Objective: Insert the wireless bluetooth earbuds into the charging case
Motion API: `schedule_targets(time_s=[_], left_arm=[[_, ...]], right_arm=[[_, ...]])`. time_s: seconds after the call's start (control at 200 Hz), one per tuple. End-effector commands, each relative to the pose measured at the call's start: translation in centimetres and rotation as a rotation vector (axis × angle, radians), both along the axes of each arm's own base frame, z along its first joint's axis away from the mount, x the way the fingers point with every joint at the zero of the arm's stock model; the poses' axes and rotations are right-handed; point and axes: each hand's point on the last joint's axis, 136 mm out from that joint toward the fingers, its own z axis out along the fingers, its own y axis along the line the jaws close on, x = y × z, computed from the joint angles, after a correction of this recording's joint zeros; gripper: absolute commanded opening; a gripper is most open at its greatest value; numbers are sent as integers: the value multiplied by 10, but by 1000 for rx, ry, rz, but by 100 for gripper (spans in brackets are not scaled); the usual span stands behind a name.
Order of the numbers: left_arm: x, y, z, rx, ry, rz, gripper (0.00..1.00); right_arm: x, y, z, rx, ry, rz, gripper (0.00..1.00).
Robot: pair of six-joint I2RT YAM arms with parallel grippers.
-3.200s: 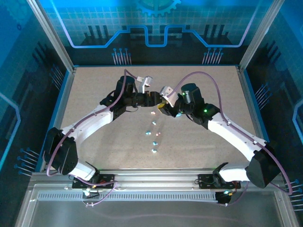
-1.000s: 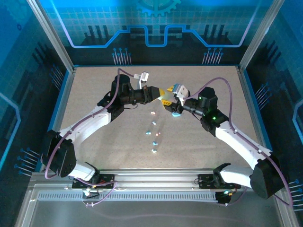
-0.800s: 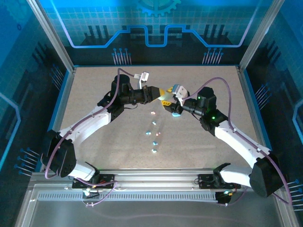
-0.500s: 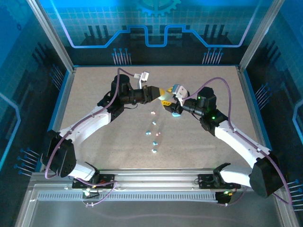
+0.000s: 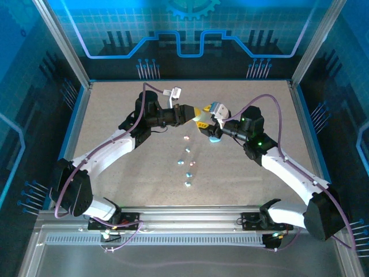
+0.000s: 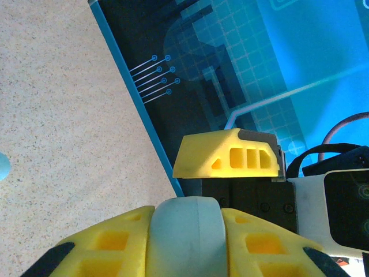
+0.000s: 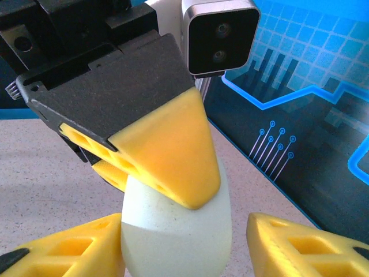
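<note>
Left gripper (image 6: 187, 222) clamped on charging case (image 7: 173, 234), holding it off the bench (image 5: 242, 98) so right gripper (image 7: 185, 228), half-open astride the case and not gripping, can probably open it.

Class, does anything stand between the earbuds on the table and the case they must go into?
Yes. The case looks closed, and the left gripper is clamped across it. The earbuds lie loose on the table, nearer the arms' bases.

White arms (image 5: 109, 153), purple cables (image 5: 265, 96), yellow fingers (image 6: 228, 158)
</note>
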Motion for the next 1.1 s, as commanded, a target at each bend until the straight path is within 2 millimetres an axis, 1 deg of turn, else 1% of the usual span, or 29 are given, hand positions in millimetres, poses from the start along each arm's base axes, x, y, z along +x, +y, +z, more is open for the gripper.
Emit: schedule_targets(time_s=[0.0,0.115,0.17,0.235,0.31,0.375,0.385,0.39,0.445,0.48,0.575,0.665,0.735,0.775,0.83,0.916,0.981,1.091], left_arm=[[-8,2,11,-12,-21,-15,11],[-7,1,11,-14,-20,-18,11],[-7,1,10,-13,-19,-19,11],[-8,1,10,-11,-24,-19,13],[-8,1,9,-1,-33,-18,20],[-8,3,9,18,-51,-14,24],[-8,3,9,23,-56,-13,25],[-8,3,8,26,-57,-13,25],[-7,6,9,58,-98,-4,35],[-8,7,11,81,-152,-5,40],[-14,13,18,137,-328,-16,49],[-21,16,26,169,-538,-30,54],[-31,16,31,168,-721,-62,56],[-41,14,35,155,-859,-103,57],[-55,12,33,135,-1007,-155,59],[-51,12,30,146,-1033,-148,60],[-53,8,26,156,-1016,-196,60],[-57,4,30,124,-1025,-245,61]], right_arm=[[3,-5,21,44,-73,-20,55],[4,-3,18,40,-63,-14,49],[4,-3,20,44,-63,-12,47],[2,-2,20,42,-59,-5,42],[-1,-1,19,31,-33,13,40],[-6,0,10,19,16,45,38],[-6,0,20,30,1,52,38],[-6,0,18,26,12,58,38],[-13,2,15,23,65,109,37],[-17,2,12,21,105,137,37],[-20,-1,9,36,215,171,37],[-29,-3,10,52,295,240,37],[-37,-4,12,59,341,294,37],[-41,-5,14,58,361,321,37],[-46,-4,16,57,381,356,37],[-53,-3,19,50,407,406,37],[-55,-2,23,52,420,427,37],[-55,-1,25,55,427,445,38]])
